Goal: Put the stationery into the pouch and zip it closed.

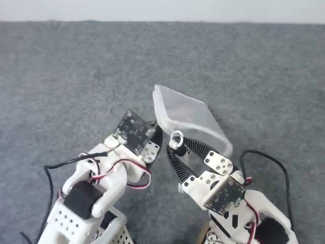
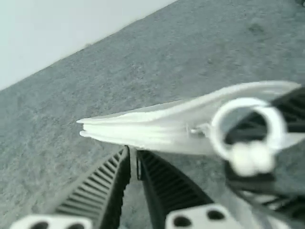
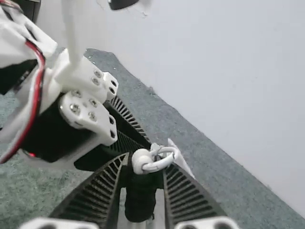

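Translucent pouch (image 1: pixel 188 114) raised over the grey bench (image 1: pixel 76 76), with the left tool (image 2: pixel 132 155) closed at its edge and the right tool (image 3: pixel 145 162) grasping the zipper's ring pull (image 2: pixel 245 160).

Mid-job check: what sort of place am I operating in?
Probably an indoor robot test bench: a grey carpet-like work surface, a bare white wall behind it, and the left arm and right arm at a clear pouch.

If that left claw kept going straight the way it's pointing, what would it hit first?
The pouch: the left gripper sits with its tips at the pouch's edge, closed, though depth is unclear and I can't tell whether it's pinching it.
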`<state>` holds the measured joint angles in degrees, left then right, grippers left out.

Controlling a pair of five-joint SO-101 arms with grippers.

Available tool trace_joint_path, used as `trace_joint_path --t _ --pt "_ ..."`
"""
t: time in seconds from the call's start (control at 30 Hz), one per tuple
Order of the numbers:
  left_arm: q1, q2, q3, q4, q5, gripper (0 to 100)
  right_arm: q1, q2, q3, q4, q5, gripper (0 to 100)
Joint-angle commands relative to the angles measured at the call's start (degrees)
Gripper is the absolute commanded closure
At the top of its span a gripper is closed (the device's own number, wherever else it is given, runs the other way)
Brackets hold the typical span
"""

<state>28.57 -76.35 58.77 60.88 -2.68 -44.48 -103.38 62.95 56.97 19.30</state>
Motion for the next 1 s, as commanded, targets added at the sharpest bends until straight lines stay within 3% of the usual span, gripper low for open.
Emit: trace_joint_path --t 0.0,0.3,0.53,0.7,0.97 --pt "1.05 -5.89 1.36 -2.11 0.97 99 -0.31 0.66 -3.69 -0.4 0.7 99.3" --pt "0.88 -23.65 4.44 5.19 0.7 98 -0.22 0.57 -4.13 -0.31 0.7 99.3" --pt "0.53 -27.78 4.44 12.13 0.97 71 -0.22 0.75 -7.56 2.15 0.7 99.3" --pt "-0.79 -27.78 4.44 12.4 0.18 71 -0.13 1.1 -10.73 4.44 0.97 99.3" --pt "0.35 -27.69 4.44 13.1 -3.43 68 -0.48 1.1 -15.12 11.82 10.02 99.3"
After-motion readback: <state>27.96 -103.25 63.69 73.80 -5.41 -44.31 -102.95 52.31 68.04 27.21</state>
